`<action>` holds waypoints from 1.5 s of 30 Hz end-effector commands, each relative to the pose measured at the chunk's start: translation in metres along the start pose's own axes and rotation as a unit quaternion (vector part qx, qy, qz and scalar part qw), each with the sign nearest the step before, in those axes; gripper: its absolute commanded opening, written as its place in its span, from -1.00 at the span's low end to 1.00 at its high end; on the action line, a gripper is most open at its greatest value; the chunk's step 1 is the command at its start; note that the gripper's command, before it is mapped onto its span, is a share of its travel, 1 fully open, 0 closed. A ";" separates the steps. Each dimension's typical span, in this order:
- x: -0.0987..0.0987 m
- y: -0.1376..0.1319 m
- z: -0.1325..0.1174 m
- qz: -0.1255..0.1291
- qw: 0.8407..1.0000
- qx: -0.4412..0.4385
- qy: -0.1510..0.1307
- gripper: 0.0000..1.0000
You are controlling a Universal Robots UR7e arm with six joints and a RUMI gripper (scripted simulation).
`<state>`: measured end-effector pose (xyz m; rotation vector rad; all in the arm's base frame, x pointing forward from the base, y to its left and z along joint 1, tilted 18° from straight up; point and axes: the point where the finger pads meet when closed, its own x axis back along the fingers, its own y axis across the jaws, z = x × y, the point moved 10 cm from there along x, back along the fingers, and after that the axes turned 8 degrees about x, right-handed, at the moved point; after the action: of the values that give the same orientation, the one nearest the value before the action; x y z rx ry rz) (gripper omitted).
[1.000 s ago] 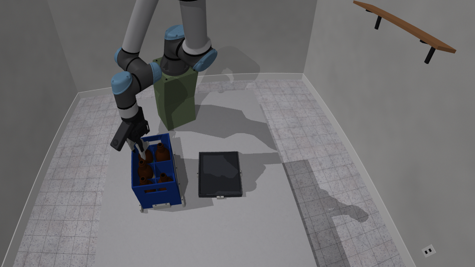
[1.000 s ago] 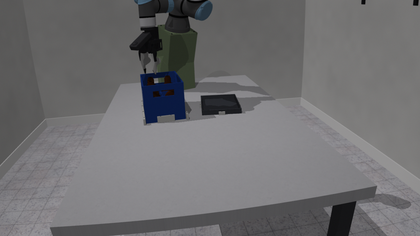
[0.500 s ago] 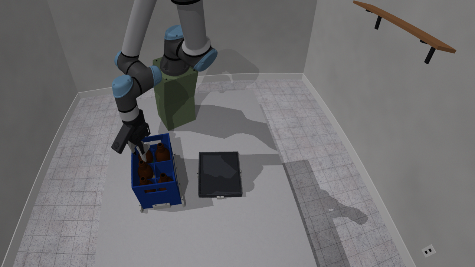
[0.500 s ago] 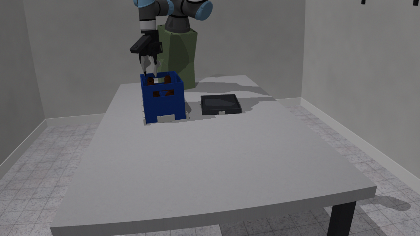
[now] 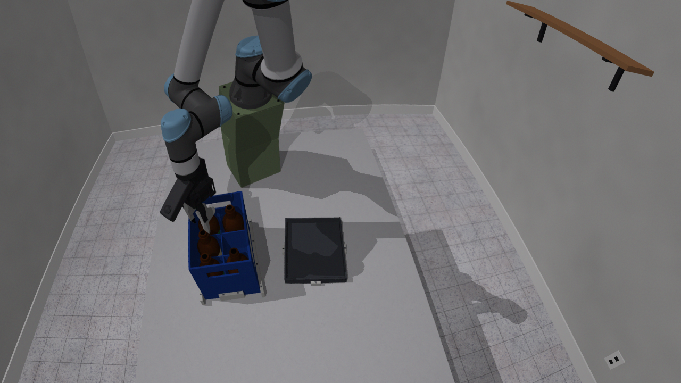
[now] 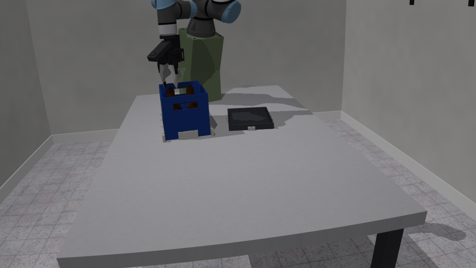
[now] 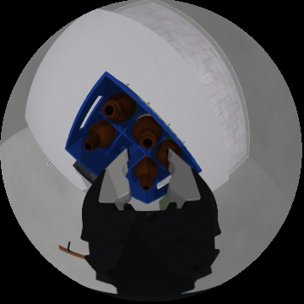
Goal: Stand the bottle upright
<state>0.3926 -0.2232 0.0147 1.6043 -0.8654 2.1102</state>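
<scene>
Five brown, round-shouldered bottles (image 5: 208, 245) (image 6: 170, 91) (image 7: 148, 128) stood in a smooth blue crate (image 5: 228, 283) (image 6: 186, 120) (image 7: 78, 144) near the left edge of the counter (image 5: 333, 333) (image 6: 232, 183) (image 7: 63, 63); which neck differed was impossible to tell. The crate's front wall hid their lower parts. Above, the gripper (image 5: 199, 226) (image 6: 170, 87) (image 7: 148, 149) was partly open, holding nothing. A green stand (image 5: 264, 161) (image 6: 203, 63) (image 7: 165, 203) rose by the far edge. Farther right, the flat black tray (image 5: 314, 247) (image 6: 250, 116) (image 7: 84, 171) sat inside the right edge, bottle-free.

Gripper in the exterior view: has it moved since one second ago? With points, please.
Yes, slightly down: its fingertips (image 5: 200, 226) (image 6: 170, 87) sit lower against the blue crate's (image 5: 233, 283) (image 6: 186, 120) (image 7: 79, 147) rim.
</scene>
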 end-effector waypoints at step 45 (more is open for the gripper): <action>0.000 0.001 0.005 0.000 1.000 0.000 0.001 -0.24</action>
<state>0.3947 -0.2256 0.0151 1.6043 -0.8654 2.1102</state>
